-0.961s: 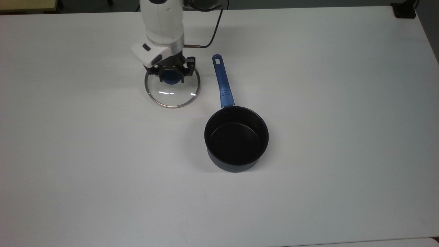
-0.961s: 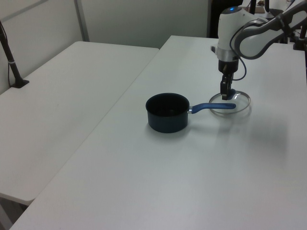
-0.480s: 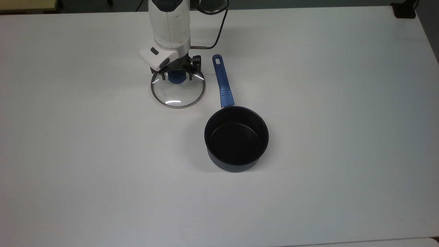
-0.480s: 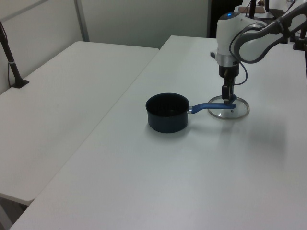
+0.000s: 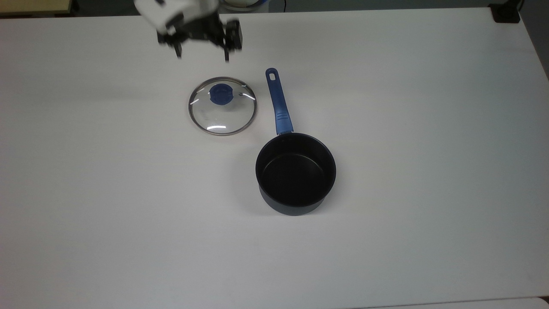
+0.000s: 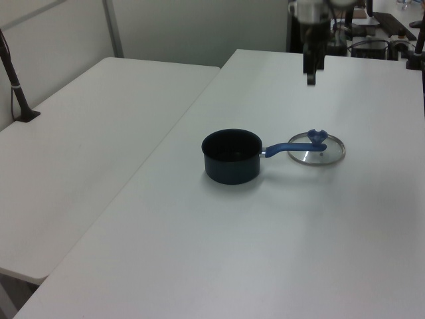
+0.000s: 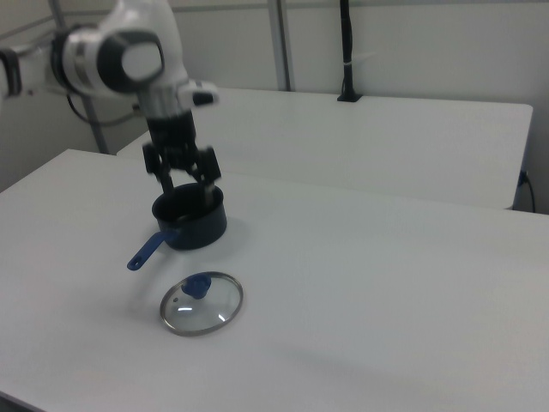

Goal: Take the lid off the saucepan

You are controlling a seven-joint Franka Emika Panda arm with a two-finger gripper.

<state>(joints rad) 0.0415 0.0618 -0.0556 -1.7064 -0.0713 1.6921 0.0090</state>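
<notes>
A white surface [image 5: 407, 128] holds a lid [image 5: 222, 106] and a saucepan [image 5: 296, 173], with a robot arm's pincer [image 5: 201, 55] raised above them. The lid lies flat on the surface, its blue knob [image 5: 220, 94] pointing up, just beside the pan's blue handle [image 5: 279, 101] on the top view's left, not touching it. The saucepan stands upright and uncovered, its dark inside bare, its handle pointing toward the top of the top view. The pincer hangs in the air well above the surface, fingers pointing down, spread wide and holding nothing. In the top view it sits above the lid in the frame and slightly to the top view's left. In the right view the pincer [image 7: 187, 184] hangs above the lid [image 7: 202, 303] in the frame, overlapping the saucepan [image 7: 190, 217].
</notes>
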